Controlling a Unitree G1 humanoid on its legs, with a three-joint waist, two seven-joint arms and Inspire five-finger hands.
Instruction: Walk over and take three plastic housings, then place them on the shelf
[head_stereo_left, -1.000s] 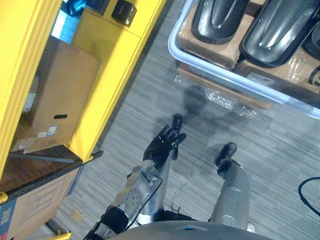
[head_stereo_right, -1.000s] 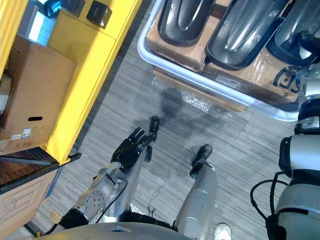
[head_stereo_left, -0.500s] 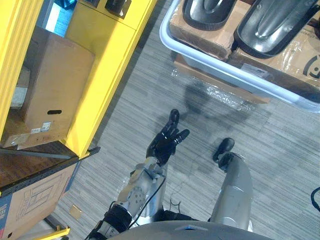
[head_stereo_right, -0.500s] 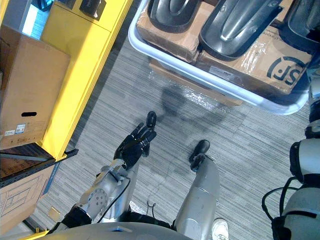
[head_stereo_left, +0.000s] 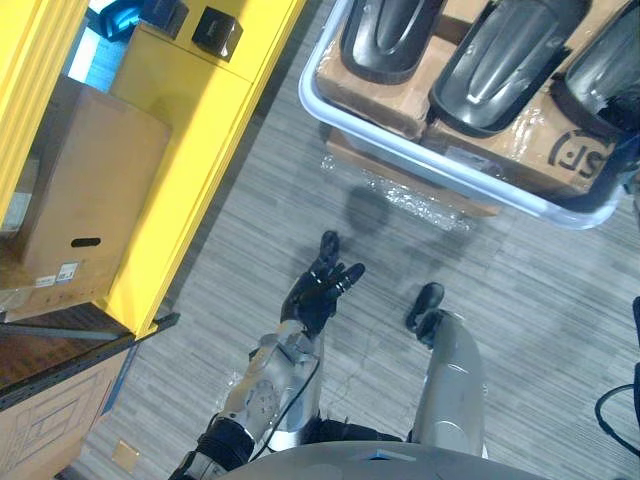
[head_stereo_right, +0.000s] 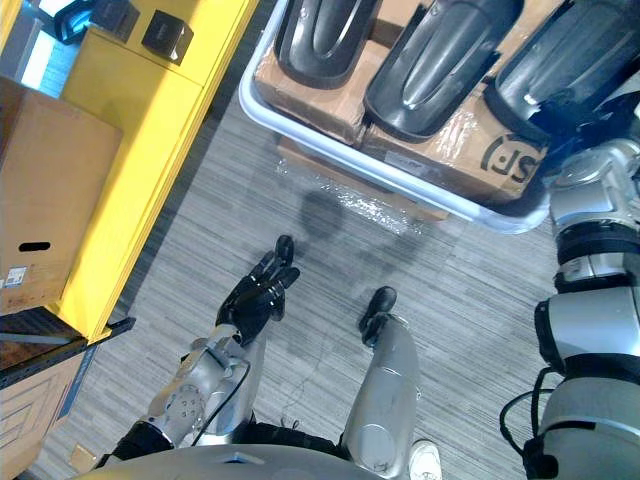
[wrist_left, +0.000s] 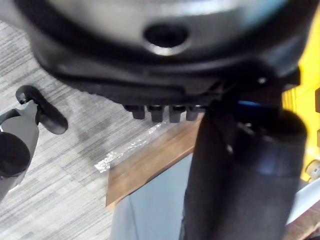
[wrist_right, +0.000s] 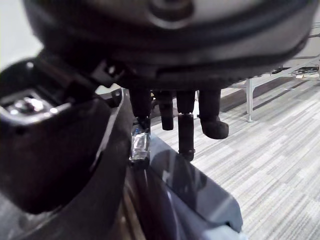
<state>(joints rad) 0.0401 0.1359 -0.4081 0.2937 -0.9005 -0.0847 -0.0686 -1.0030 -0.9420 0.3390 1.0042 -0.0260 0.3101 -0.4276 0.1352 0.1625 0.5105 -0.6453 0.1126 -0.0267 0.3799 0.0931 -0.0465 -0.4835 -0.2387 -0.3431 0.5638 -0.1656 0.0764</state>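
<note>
Grey carpet (head_stereo_left: 520, 300); left robot hand (head_stereo_left: 312, 293) outstretched, open; right robot hand (wrist_right: 150, 45) at housing (head_stereo_right: 570, 45), grip unclear.

The two head views look steeply down from above at the grey floor (head_stereo_left: 540, 300) — both take in the yellow shelf (head_stereo_left: 190, 130), the white tray (head_stereo_left: 307, 92) and the left hand (head_stereo_left: 312, 292). The wrist views sit very close behind the left and the right hand (wrist_right: 165, 30), facing floor beyond.

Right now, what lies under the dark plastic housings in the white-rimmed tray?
Brown cardboard boxes bear the three plastic housings in view. Each one covers the box top beneath it, so whatever lies between them cannot be seen.
</note>
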